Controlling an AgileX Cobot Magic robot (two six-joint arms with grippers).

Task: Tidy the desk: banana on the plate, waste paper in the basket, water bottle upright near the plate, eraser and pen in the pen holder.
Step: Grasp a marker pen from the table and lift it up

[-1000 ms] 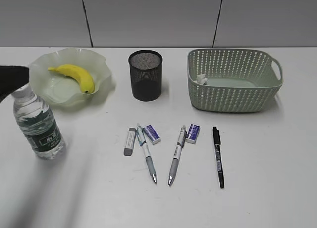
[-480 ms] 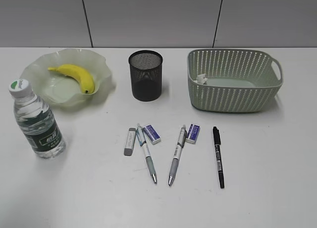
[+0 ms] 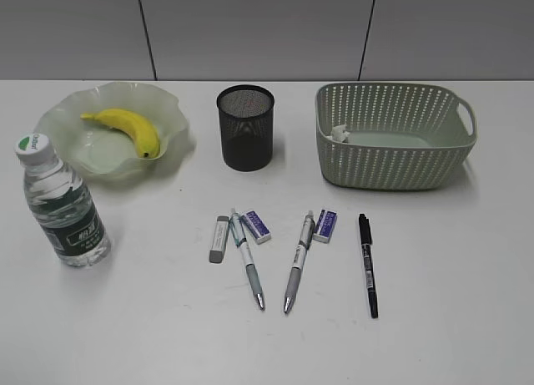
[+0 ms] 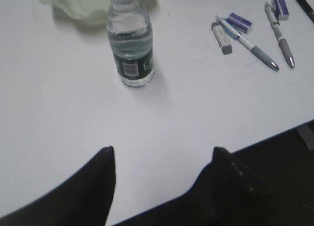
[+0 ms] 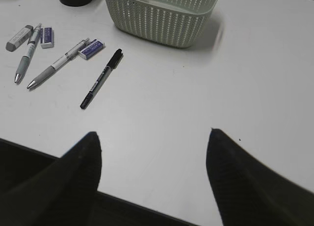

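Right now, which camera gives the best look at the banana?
The exterior view: the banana lies whole in the plate. The left wrist view catches only a yellow sliver at its top edge; the right wrist view misses it.

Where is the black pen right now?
In the exterior view the black pen lies flat on the desk, right of the middle. It is the rightmost of the three pens, in front of the basket, beside a small purple eraser.

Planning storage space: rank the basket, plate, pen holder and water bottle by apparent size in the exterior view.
1. The basket, largest.
2. The plate, nearly as wide but shallower.
3. The water bottle and the pen holder: unsure. The bottle looks taller, yet it stands nearer the camera.
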